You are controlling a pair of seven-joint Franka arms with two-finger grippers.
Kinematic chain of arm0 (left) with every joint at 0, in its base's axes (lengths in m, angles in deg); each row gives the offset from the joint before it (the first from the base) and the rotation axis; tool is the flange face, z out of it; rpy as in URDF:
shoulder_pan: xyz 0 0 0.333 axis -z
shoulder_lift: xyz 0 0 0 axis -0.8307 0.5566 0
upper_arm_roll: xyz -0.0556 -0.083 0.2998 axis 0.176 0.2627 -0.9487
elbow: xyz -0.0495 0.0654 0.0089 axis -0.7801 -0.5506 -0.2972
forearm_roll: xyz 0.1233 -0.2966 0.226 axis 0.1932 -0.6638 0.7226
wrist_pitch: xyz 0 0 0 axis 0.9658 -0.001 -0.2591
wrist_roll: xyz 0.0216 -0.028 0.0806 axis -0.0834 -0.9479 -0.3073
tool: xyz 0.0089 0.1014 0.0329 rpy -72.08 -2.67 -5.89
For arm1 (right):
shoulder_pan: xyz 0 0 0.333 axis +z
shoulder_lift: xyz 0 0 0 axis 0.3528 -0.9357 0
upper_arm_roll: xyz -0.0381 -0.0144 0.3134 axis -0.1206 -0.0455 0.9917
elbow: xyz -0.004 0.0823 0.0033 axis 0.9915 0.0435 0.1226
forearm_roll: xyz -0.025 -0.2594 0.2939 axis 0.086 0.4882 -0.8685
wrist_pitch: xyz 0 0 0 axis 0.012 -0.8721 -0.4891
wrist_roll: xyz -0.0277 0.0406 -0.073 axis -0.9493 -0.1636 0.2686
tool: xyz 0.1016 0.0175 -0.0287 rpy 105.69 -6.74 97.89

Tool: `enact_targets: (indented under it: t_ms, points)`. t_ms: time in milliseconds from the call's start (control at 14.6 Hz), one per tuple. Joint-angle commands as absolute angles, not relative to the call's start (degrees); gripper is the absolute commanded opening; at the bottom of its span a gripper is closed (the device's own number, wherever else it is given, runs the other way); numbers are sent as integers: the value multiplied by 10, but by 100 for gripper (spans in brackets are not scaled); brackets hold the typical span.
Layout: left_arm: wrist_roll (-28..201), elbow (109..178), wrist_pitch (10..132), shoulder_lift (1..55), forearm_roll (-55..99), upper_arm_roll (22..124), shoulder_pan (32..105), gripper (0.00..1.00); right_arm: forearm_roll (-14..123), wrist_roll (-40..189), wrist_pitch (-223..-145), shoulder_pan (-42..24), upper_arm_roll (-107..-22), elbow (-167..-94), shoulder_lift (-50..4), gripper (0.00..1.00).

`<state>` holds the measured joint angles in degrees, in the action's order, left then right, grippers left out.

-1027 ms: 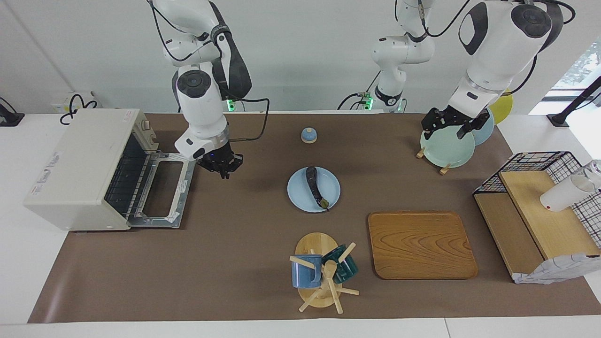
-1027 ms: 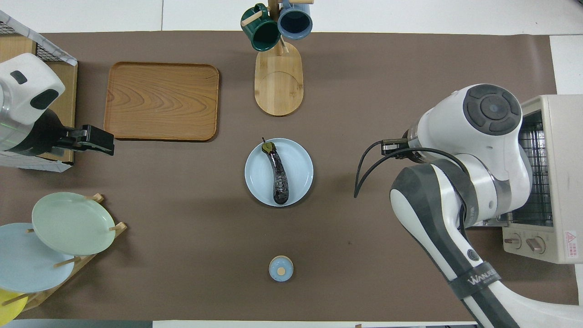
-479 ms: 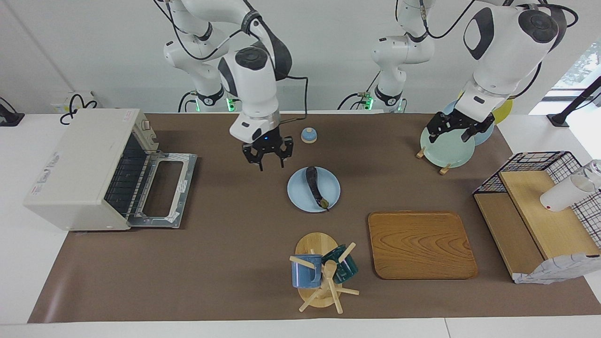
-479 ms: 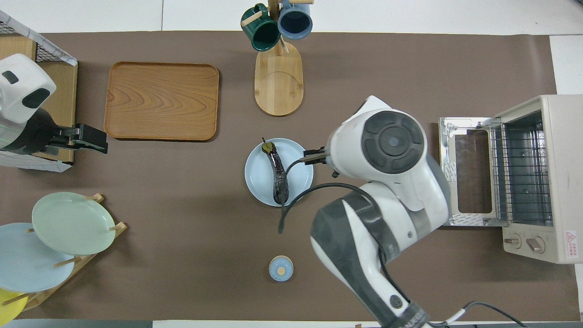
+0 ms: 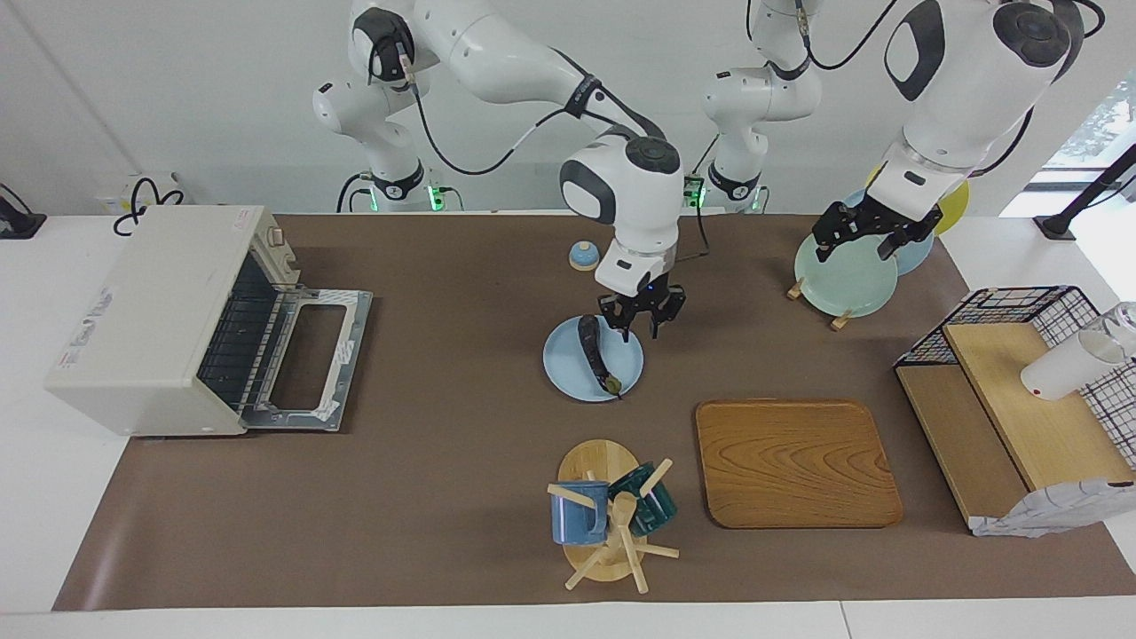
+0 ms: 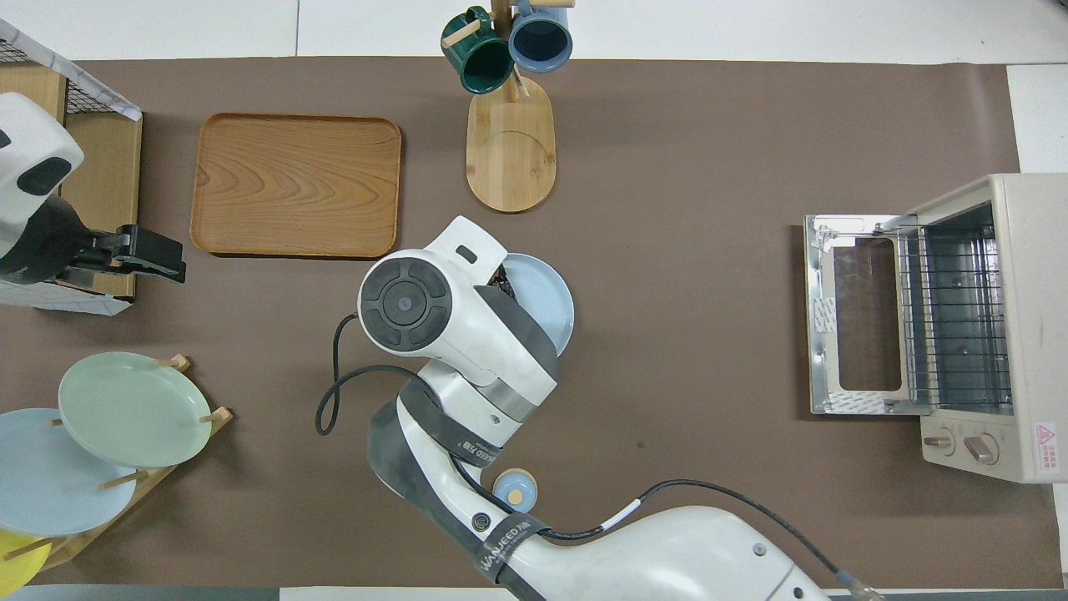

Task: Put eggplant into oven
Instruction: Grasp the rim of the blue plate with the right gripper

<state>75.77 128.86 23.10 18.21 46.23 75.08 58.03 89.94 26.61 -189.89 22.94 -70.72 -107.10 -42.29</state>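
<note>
My right gripper (image 5: 641,321) hangs fingers spread, empty, over the plate (image 5: 632,366) edge beside the eggplant (image 5: 592,347), mid-desk; oven (image 5: 160,311) door down

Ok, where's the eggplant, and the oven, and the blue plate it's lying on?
eggplant (image 5: 593,348), facing view, middle of its dark body.
oven (image 5: 146,306), facing view, its off-white top.
blue plate (image 5: 568,368), facing view, bare part beside the eggplant.
</note>
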Motion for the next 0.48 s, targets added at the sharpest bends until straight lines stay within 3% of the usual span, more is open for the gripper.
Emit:
enact_targets:
  t_ms: [0, 411]
  points:
    - [744, 1285, 219, 182, 462, 750, 571, 100, 914, 262, -1959, 235, -708, -1121, -420, 38]
    - [748, 1290, 219, 179, 462, 750, 571, 100, 967, 265, -1967, 252, -708, -1147, -425, 38]
